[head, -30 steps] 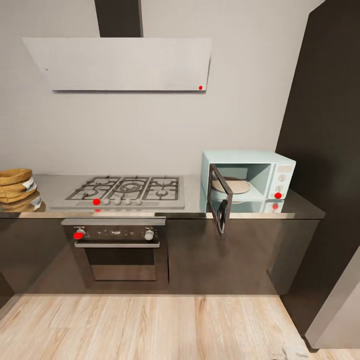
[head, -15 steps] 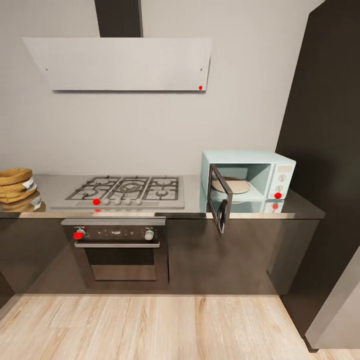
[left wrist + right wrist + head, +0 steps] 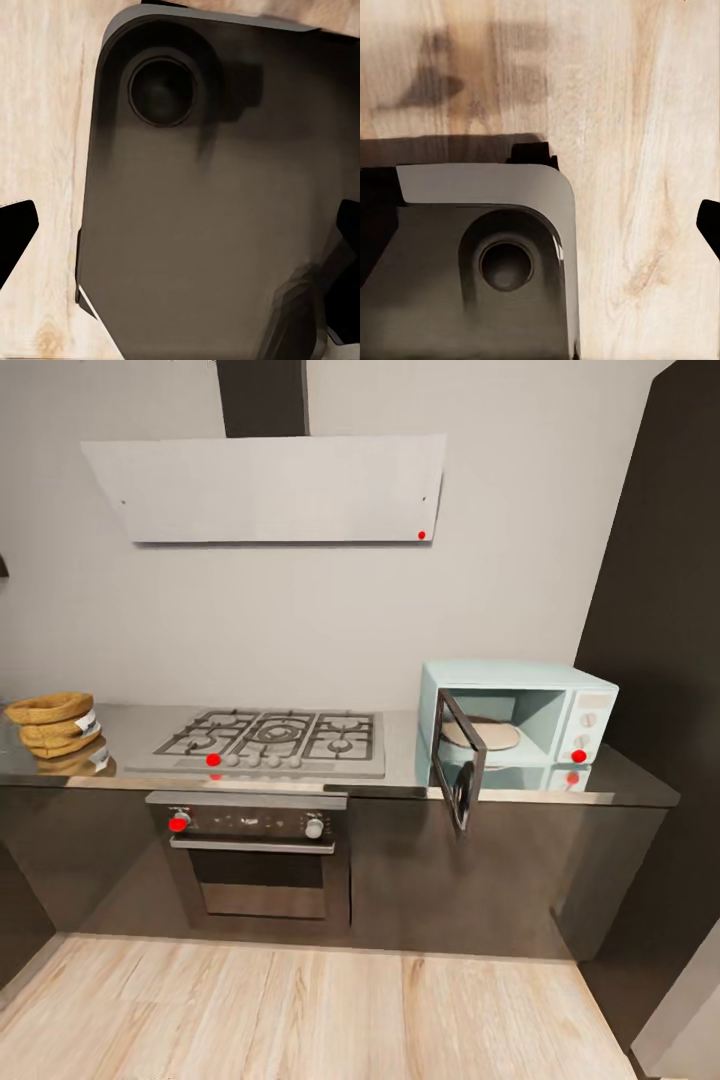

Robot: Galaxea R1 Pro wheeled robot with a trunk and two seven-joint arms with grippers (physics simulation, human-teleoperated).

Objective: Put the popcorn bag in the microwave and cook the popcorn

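Head view covers the kitchen run: one popcorn bag (image 3: 55, 722) stands at the left end of the countertop (image 3: 405, 745), one microwave (image 3: 518, 725) at the right end, well apart, with one gas hob (image 3: 272, 741) between them over one oven (image 3: 253, 856). Microwave door (image 3: 459, 762) hangs open; inside lies one round turntable (image 3: 484, 734). Both wrist views look down on the wood floor (image 3: 630, 135) and the robot's dark base (image 3: 202, 217). Left gripper fingertips (image 3: 15, 236) sit at opposite frame edges, spread, nothing between. Right gripper: both fingertips (image 3: 709, 223) visible at opposite frame edges, spread.
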